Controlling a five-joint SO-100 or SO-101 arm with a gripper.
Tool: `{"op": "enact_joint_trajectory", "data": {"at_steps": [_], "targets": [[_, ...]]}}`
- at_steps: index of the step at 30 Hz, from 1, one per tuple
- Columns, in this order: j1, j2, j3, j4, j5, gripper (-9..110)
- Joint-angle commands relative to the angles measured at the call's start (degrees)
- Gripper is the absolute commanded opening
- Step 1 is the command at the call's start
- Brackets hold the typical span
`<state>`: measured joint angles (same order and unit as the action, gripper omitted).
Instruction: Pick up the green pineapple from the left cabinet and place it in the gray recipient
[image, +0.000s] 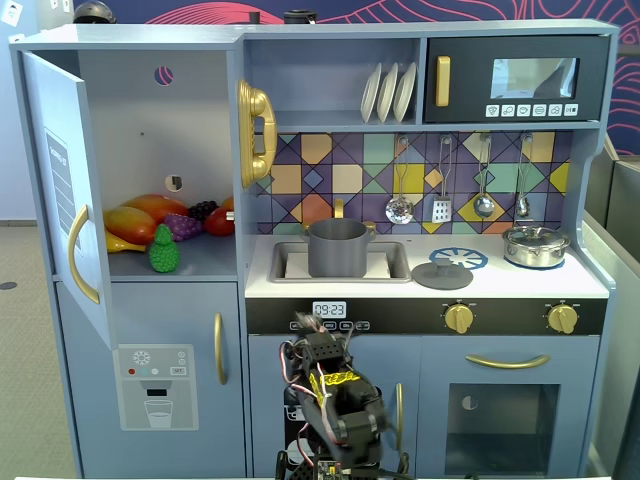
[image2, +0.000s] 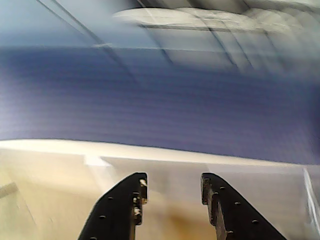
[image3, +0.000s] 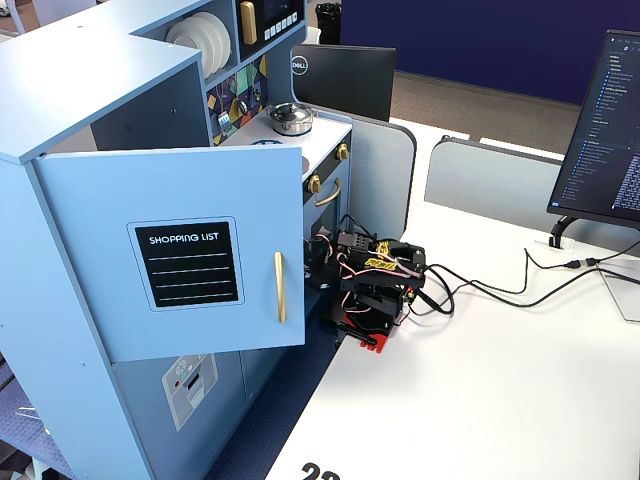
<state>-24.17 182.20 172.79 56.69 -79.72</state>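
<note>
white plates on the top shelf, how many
3. The plates stand on edge in a row on the upper shelf left of the microwave: left, middle, right. None looks hidden behind them.

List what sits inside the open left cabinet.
The left cabinet holds the green pineapple in front, then purple grapes, a mango and a red fruit; dark berries and a yellow banana also show.

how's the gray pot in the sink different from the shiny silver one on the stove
The gray pot is matte, dark and open-topped; the silver pot is shiny and wears a lid. The gray pot is taller and sits down in the sink; the silver pot is squatter and stands on the right side of the stovetop. Both are round toy pots.
</note>
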Motion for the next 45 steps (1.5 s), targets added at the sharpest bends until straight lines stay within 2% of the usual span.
{"op": "enact_joint_trajectory", "data": {"at_steps": [1, 3, 7, 12, 18, 28, 45], "targets": [[-12.6, -1.7, -1.0, -43.9, 5.5, 4], [-17.3, -9.1, -5.5, -57.1, -3.6, 7], [-22.8, -21.2, -21.7, -60.3, -8.8, 14], [-23.2, -33.2, -33.0, -68.1, -13.8, 23], [-22.9, -39.3, -38.5, -69.4, -15.1, 29], [-22.4, -49.2, -44.6, -69.0, -11.3, 38], [-20.7, -67.1, -59.5, -66.7, -12.1, 35]]}}
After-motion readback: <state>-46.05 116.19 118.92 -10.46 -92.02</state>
